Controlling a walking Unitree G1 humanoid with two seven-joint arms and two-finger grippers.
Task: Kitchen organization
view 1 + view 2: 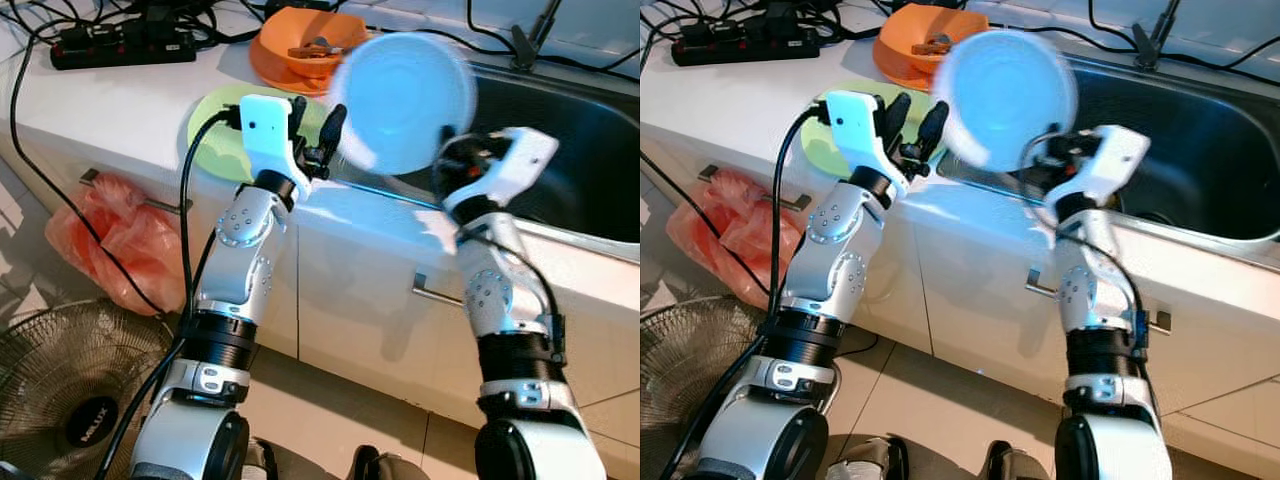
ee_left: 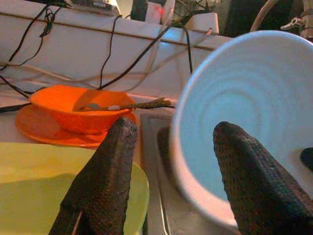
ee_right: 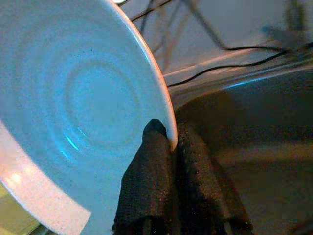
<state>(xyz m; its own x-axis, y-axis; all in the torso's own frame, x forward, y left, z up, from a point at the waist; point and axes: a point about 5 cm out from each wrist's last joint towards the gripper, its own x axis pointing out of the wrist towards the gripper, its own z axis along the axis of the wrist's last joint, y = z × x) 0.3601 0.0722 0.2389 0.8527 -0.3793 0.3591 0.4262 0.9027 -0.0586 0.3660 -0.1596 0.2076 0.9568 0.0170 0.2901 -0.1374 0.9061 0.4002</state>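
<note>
Head views: the right end effector point(image 1: 447, 150) holds a blue plate point(image 1: 403, 100), slightly blurred, tilted above the sink point(image 1: 560, 150) rim. The left end effector point(image 1: 312, 128) hovers beside it, fingers apart. Left wrist view: an orange bowl point(image 2: 78, 110) behind a green plate point(image 2: 44, 191) on the bench point(image 1: 110, 110). Right wrist view: fingers point(image 3: 151, 176) pinch the plate's edge.

A pale blue plate point(image 1: 405, 100) with faint rings in its face is held up on edge above the near rim of the sink, its rim pinched at the lower right. A light green plate point(image 1: 215, 130) lies flat on the worktop to its left. Behind that, an orange bowl point(image 1: 310, 45) sits on an orange plate point(image 2: 44, 129), with a utensil point(image 2: 129, 105) lying in the bowl.
</note>
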